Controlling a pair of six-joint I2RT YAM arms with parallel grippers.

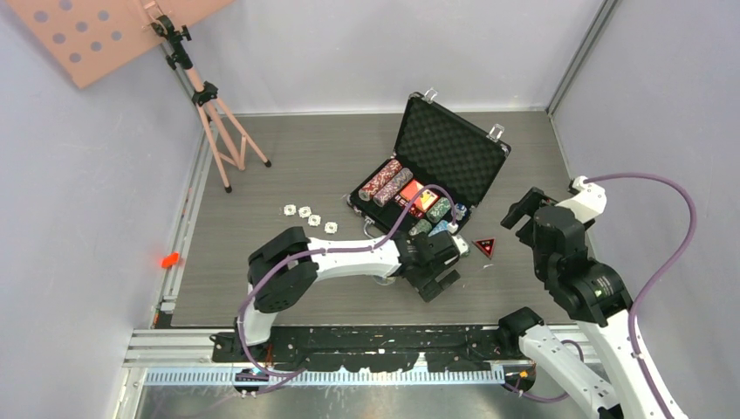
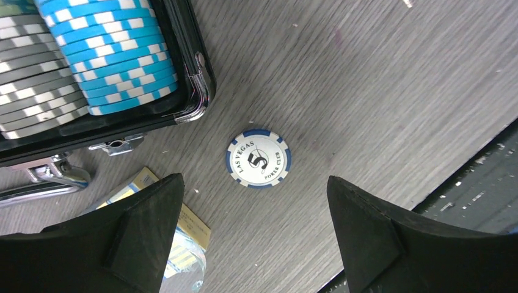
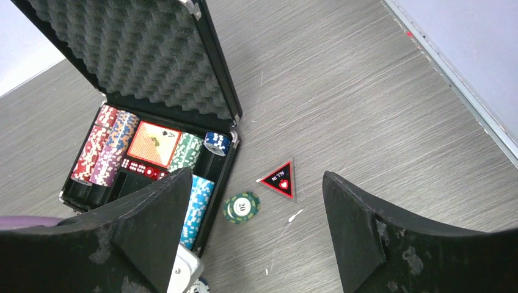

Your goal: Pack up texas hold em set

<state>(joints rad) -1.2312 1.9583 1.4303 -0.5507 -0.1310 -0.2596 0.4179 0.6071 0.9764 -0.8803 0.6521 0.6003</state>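
Observation:
The black silver-trimmed briefcase lies open mid-table with its foam lid up. Rows of chips, a red card deck and tiny red dice sit in it. My left gripper is open just in front of the case's near corner. A white and blue "5" chip lies flat on the table by its fingertips. A wrapped blue and yellow deck is partly hidden under its left finger. My right gripper is open and empty, high above a green "10" chip and a triangular all-in marker.
Several small white discs lie in a row left of the case. A pink tripod with a pink board stands at the back left. A small red object sits on the left rail. The table's near edge is close to my left gripper.

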